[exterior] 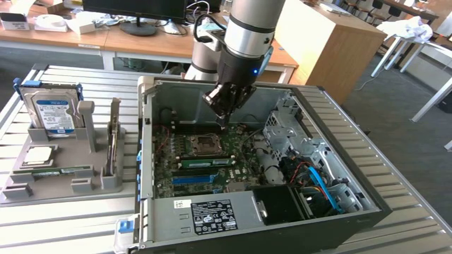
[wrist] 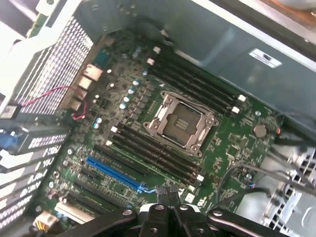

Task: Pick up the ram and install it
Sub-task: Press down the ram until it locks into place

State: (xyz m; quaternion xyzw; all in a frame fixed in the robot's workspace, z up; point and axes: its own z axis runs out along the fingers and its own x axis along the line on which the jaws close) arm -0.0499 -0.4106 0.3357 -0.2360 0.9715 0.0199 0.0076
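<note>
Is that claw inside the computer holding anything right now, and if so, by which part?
Nothing is held. The claw is shut and empty, hanging above the green board inside the computer case. A memory stick lies in the grey holder outside.

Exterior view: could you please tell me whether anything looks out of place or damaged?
Nothing looks damaged or spilled. One oddity: the gripper hangs shut over the motherboard with nothing visible in it, while the ram lies flat in the grey tray on the exterior view's left.
</note>
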